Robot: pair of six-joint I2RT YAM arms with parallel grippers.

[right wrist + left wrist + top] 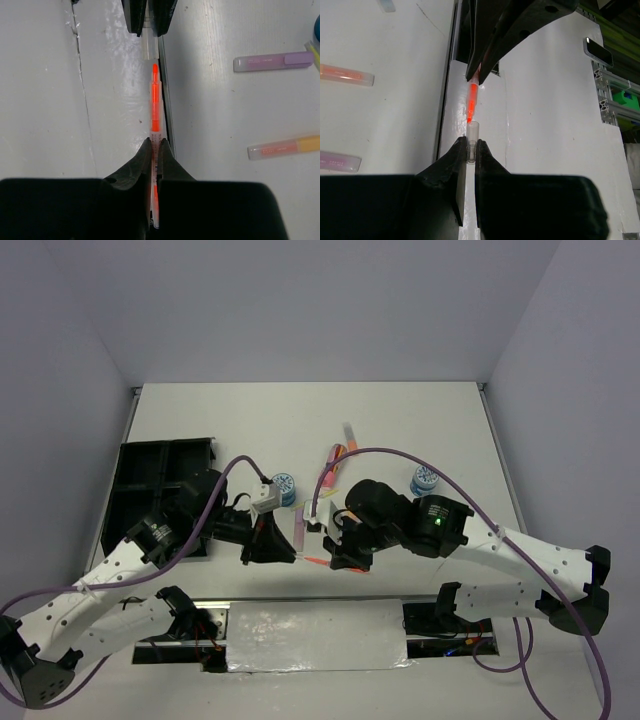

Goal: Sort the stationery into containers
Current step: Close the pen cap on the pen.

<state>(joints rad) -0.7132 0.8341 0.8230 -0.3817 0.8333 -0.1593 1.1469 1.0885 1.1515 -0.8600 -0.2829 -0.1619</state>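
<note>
— Can we read anything here?
— Not a word. The closest we come is the orange pen (pixel 155 100). A strip of fine dark bars, like a barcode, runs along its pale barrel, and the tiny marks beside it are too small for us.
— And the sticks on its far side?
— The lilac stick (pixel 274 61) has a faint line of print on its clear end, and so does the orange stick (pixel 285 146). We can see lettering, no more.
— The clear cap (pixel 472 131)?
— Too small for us to tell.
— The left roll (pixel 284 486) and the right roll (pixel 425 480)?
— We see only a blurred blue-white pattern.
</note>
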